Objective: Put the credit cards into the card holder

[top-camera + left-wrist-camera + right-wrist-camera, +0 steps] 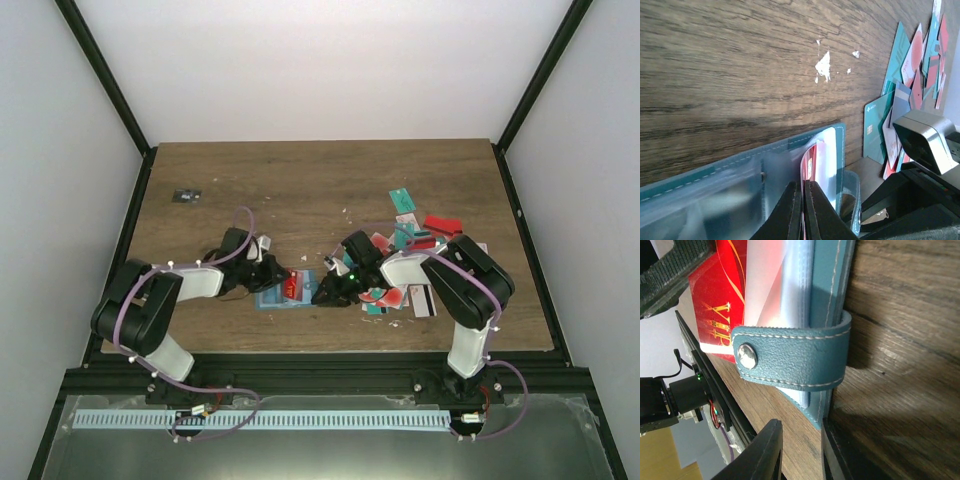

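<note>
Left gripper: closed tight, pinching the thin edge of the shiny red plastic card.
Red card: partway inside a clear pocket, its end poking out.
Flat teal-blue folding card holder: lies open on the brown wooden table, between the two grippers.
In the holder: only the red card, as far as I can see.
Holder feel: probably soft, floppy and light. It may slide, so pin it by its stitched edge.
Teal snap strap: undone, folded over the holder's edge.
Right gripper: open a little, with the holder's corner between its fingers, not squeezing.
Loose pile of teal, red and white credit cards: right of the holder, overlapping.
Card feel: likely thin, stiff and slippery. Grab a raised short edge.
</note>
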### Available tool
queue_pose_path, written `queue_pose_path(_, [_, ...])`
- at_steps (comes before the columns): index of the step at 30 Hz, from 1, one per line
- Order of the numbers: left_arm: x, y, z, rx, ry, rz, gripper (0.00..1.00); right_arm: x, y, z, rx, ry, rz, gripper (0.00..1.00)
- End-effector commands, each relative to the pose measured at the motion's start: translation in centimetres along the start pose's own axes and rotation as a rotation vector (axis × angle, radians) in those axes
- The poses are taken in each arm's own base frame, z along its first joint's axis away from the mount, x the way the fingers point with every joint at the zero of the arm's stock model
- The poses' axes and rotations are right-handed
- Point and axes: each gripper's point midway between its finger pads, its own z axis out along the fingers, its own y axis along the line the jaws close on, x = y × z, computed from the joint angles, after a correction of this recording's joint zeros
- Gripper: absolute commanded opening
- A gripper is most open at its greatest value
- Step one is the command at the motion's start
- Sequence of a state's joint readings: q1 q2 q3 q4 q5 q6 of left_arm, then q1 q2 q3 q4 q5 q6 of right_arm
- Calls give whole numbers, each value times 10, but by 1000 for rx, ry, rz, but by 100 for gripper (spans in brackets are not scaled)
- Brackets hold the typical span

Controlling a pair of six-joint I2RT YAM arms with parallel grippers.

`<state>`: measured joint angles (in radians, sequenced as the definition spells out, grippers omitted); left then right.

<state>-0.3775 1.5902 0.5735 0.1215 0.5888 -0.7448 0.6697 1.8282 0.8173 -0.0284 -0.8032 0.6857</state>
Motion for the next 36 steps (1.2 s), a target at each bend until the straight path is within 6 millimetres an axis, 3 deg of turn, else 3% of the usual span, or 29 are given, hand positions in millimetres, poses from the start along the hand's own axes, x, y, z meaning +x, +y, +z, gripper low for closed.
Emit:
queue_pose_path(1, [12, 16, 10, -61, 11, -45, 4, -2, -8, 5, 19, -7, 29, 24])
queue_pose_path(12, [24, 13, 20, -66, 25, -57, 4, -11, 0, 2, 9, -32, 39, 24])
queue_pose_path(17, [24, 13, 17, -77, 20, -54, 10, -12, 4, -2, 14, -44, 32, 24])
queue_pose_path(26, [18, 0, -1, -95, -15, -9, 20, -5, 13, -19, 34, -78, 11, 25])
queue_pose_path(33, [15, -13, -21, -109, -45, 47, 39, 4, 22, -33, 36, -90, -9, 26])
queue_pose_path(36, [14, -19, -29, -120, -48, 81, 42, 7, 30, -38, 19, -94, -18, 27])
